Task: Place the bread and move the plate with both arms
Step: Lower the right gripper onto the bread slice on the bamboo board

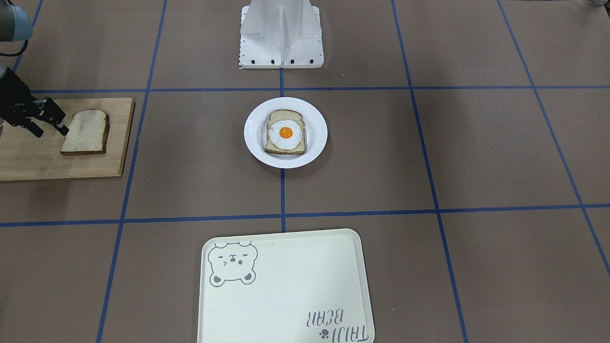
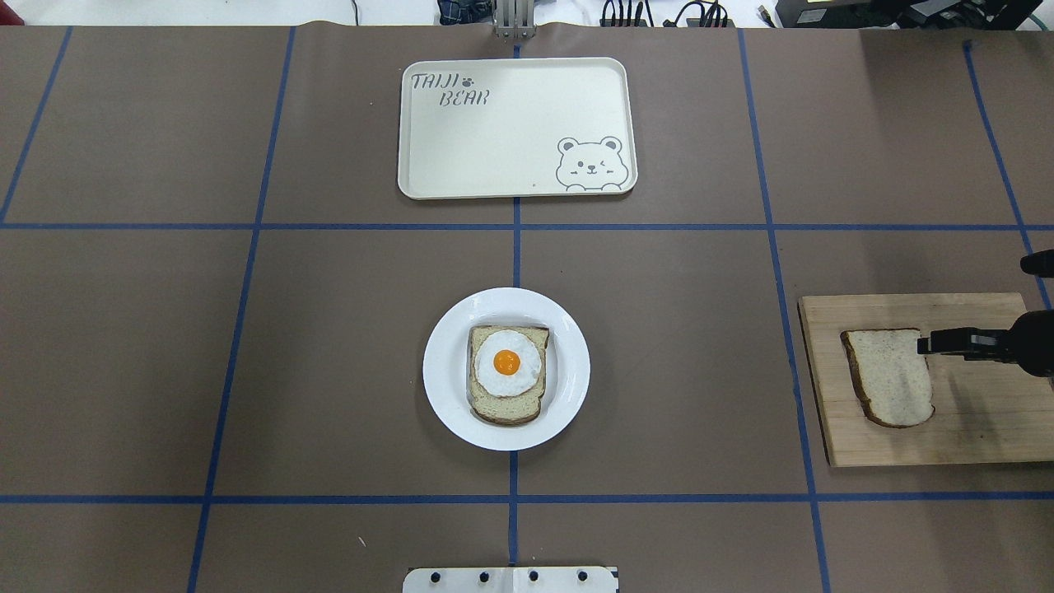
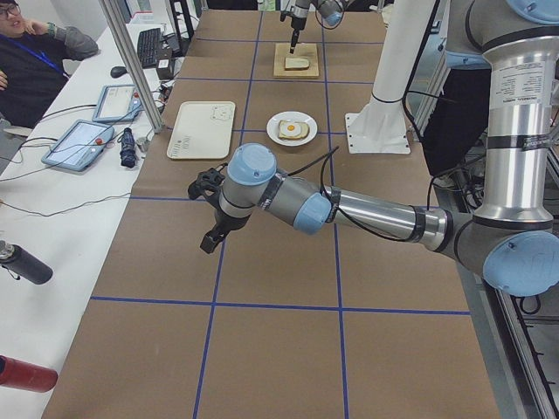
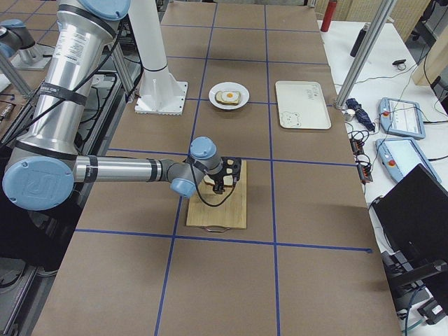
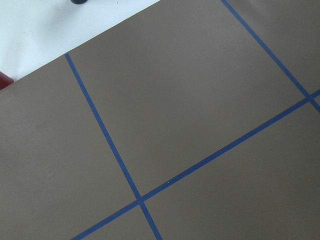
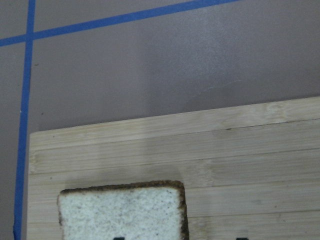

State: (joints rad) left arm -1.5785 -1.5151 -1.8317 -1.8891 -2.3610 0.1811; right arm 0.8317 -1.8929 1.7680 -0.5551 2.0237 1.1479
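The plain bread [image 1: 86, 132] lies flat on a wooden board [image 1: 28, 157] at the robot's right; it also shows in the overhead view [image 2: 889, 377] and the right wrist view [image 6: 122, 210]. My right gripper [image 1: 51, 131] is open and empty, pointing down just over the slice's outer edge [image 2: 955, 344]. The white plate [image 1: 317, 131] sits mid-table [image 2: 445, 371] with an egg-topped slice [image 2: 506, 362] on it. My left gripper [image 3: 210, 242] hovers over bare table far to the robot's left, seen only in the left side view; it is open.
A cream bear tray [image 2: 510, 132] lies beyond the plate, on the operators' side [image 1: 286, 286]. The white robot base [image 1: 281, 38] stands behind the plate. Blue tape lines grid the brown table. An operator and tablets are at a side desk [image 3: 79, 140].
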